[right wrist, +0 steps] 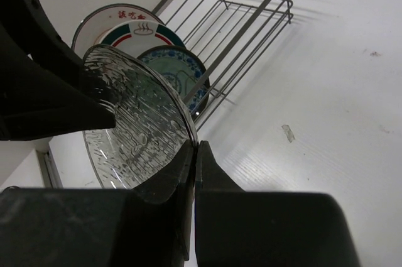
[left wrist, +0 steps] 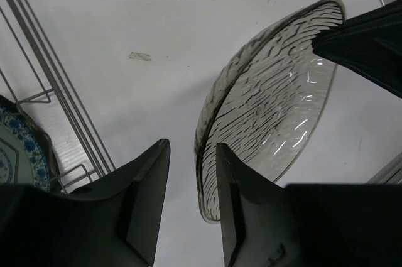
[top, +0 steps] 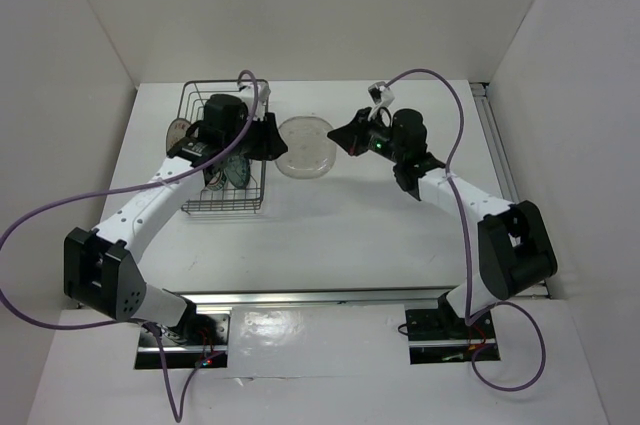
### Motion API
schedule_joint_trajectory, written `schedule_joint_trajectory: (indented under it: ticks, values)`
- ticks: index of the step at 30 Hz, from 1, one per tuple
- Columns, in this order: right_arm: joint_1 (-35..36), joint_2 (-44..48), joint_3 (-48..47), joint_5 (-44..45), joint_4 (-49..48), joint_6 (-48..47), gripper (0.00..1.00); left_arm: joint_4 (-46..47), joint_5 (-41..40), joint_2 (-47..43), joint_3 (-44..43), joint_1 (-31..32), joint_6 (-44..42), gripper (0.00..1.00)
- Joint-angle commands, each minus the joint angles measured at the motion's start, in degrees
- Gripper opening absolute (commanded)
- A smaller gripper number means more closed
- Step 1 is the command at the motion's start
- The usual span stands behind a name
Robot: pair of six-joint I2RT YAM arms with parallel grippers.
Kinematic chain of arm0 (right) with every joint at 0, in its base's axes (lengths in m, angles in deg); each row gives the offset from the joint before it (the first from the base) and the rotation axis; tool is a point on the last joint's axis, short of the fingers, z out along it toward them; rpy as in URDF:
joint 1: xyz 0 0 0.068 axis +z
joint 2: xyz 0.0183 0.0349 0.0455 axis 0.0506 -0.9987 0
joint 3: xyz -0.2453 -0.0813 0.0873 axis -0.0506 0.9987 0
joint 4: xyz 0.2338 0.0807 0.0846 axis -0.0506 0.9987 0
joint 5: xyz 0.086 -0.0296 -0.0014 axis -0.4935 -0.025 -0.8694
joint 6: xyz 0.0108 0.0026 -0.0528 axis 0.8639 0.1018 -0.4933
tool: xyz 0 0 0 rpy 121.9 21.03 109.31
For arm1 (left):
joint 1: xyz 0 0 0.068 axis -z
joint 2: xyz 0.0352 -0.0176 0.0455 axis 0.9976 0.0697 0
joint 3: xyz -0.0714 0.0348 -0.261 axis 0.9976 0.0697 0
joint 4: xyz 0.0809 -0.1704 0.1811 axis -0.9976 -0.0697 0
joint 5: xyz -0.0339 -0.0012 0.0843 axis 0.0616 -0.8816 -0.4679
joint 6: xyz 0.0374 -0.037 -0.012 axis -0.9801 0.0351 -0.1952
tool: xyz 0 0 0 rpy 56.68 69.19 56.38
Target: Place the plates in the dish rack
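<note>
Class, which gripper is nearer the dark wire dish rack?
Left. The left gripper sits right beside the dark wire dish rack; the right gripper is across the clear ribbed glass plate from it.

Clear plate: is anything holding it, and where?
The right gripper pinches the clear plate by its rim; the left gripper straddles the opposite rim, not clamped.

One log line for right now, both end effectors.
phase: plate transfer | right end effector: shut on clear plate rim | left end effector: open, jaws astride opposite rim | dish rack: three plates standing
</note>
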Motion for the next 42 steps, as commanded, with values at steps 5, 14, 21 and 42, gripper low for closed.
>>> schedule_joint_trajectory:
  ticks: [5, 14, 21, 42]
  values:
    - [0.59, 2.94, 0.47, -3.71, -8.70, 3.12, 0.00, 2.28, 1.26, -0.43, -2.87, 0.23, 0.21, 0.10]
    - [0.59, 3.46, 2.14, -1.00, -6.76, 3.12, 0.97, 1.85, -5.49, -5.44, -1.73, 0.23, -5.33, 0.00]
    - [1.12, 5.31, 2.67, 2.34, -1.15, 0.93, 1.00, -8.26, -31.06, -6.76, -8.23, 0.23, -7.00, 0.00]
    - [1.12, 8.03, 6.97, 1.39, -0.35, -0.83, 1.00, -13.71, -55.34, 5.27, -11.83, 0.23, -6.91, 0.00]
